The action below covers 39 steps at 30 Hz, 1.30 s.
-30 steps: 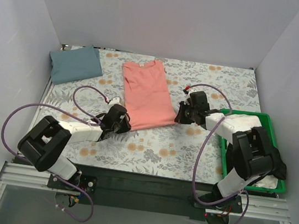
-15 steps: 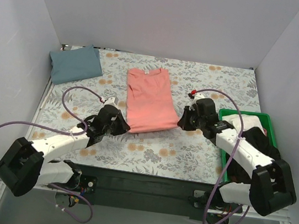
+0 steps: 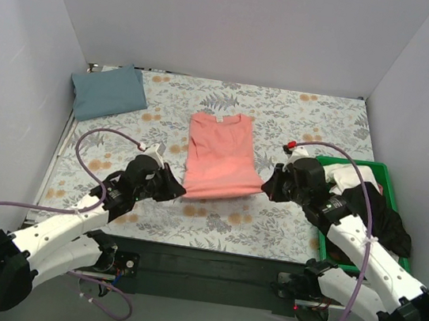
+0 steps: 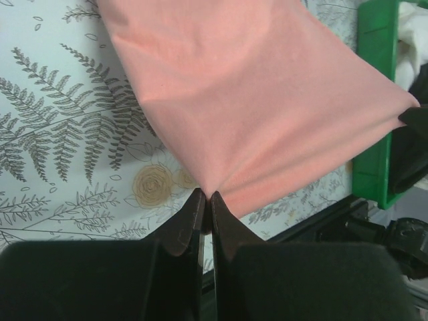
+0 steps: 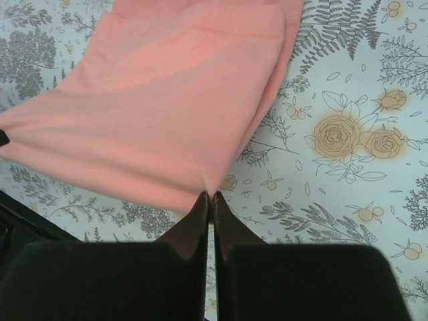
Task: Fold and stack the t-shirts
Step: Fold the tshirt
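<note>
The flowered cloth (image 3: 285, 114) covers the counter. The pink t-shirt (image 3: 221, 155) lies in the middle, folded narrow, its near hem raised toward the near edge. The blue t-shirt (image 3: 109, 91) sits folded in the far left corner. A green bin (image 3: 370, 165) stands at the right edge. My left gripper (image 4: 204, 195) and right gripper (image 5: 208, 195) are each clamped tight on a near corner of the pink t-shirt. Each bite is only a thin tip of fabric. If I pull unevenly, one corner could slip out and the fold would land crooked.
</note>
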{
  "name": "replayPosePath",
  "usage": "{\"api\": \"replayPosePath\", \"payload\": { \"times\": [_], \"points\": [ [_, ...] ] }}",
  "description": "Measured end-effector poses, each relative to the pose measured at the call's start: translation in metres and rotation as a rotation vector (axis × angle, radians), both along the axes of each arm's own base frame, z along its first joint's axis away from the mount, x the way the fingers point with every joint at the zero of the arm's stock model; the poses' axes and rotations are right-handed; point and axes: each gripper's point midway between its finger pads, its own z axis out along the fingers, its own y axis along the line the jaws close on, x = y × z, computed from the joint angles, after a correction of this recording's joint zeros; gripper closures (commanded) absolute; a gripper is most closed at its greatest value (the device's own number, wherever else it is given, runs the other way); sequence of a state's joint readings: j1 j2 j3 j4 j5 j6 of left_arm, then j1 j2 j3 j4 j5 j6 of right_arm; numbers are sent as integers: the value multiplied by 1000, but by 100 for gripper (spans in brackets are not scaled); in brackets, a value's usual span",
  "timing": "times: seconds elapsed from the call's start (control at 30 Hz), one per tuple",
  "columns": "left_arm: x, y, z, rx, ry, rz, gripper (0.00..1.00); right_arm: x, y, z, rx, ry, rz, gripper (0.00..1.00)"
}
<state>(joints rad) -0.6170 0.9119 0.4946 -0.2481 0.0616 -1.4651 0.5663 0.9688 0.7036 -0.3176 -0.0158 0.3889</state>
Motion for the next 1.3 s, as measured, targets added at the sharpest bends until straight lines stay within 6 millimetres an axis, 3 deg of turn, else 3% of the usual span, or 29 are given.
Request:
{"api": "replayPosePath", "payload": {
  "times": [0.17,0.33,0.53,0.77,1.07,1.3],
  "points": [
    [-6,-6,26,-53,-31,-41,100,-12,-7,16,14,-38,-27,99],
    [-15,-14,39,-88,-32,-94,100,-23,-16,27,20,-58,-55,99],
    [-18,-21,54,-124,-54,-121,100,-22,-23,46,24,-106,-95,99],
    [-3,-33,58,-144,-80,-120,100,2,-27,63,-21,-174,-156,99],
    [25,-48,57,-137,-117,-112,100,44,-25,63,-126,-218,-223,99],
    [49,-47,54,-138,-141,-80,100,74,-17,74,-161,-267,-257,99]
  ]
}}
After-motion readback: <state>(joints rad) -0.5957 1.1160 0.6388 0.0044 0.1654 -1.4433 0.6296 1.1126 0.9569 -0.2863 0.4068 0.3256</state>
